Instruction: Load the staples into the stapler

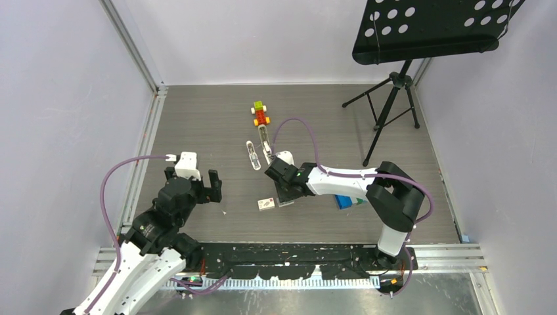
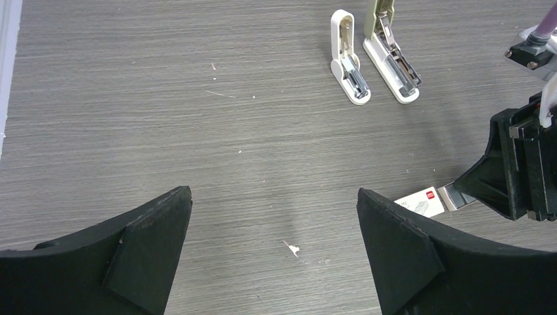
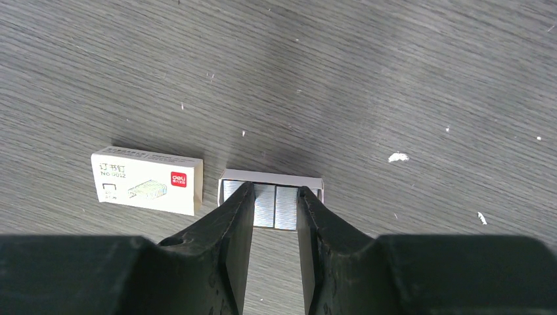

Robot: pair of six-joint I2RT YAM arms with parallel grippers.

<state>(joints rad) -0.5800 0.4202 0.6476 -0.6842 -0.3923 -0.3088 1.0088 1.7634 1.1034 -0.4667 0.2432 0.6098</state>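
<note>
The right gripper (image 3: 274,193) is down over the little open tray (image 3: 270,174) of the carton. Its two fingers are part open on either side of the middle block of the staples (image 3: 276,210), not yet pinching it while it lies in the tray. The emptied white sleeve (image 3: 146,180) with the red mark lies just beside the tray at its 9 o'clock. In the overhead view the stapler (image 2: 392,62) rests well apart, at about 12 o'clock from that gripper. Its grey-beige top is swung up and the metal channel is bared. A shorter white object (image 2: 348,62) sits just beside the stapler, at its 9 o'clock. Whether the channel holds anything is too small to tell. The left gripper (image 2: 273,191) hangs with fingers spread wide over bare table (image 2: 131,98) at roughly 8 o'clock, holding nothing. So the carton is opened, the stapler looks ready but the staples are not yet gripped. Gripping and lifting the block, carrying it over and seating it in the channel, then closing the top, all seem left to do.
</note>
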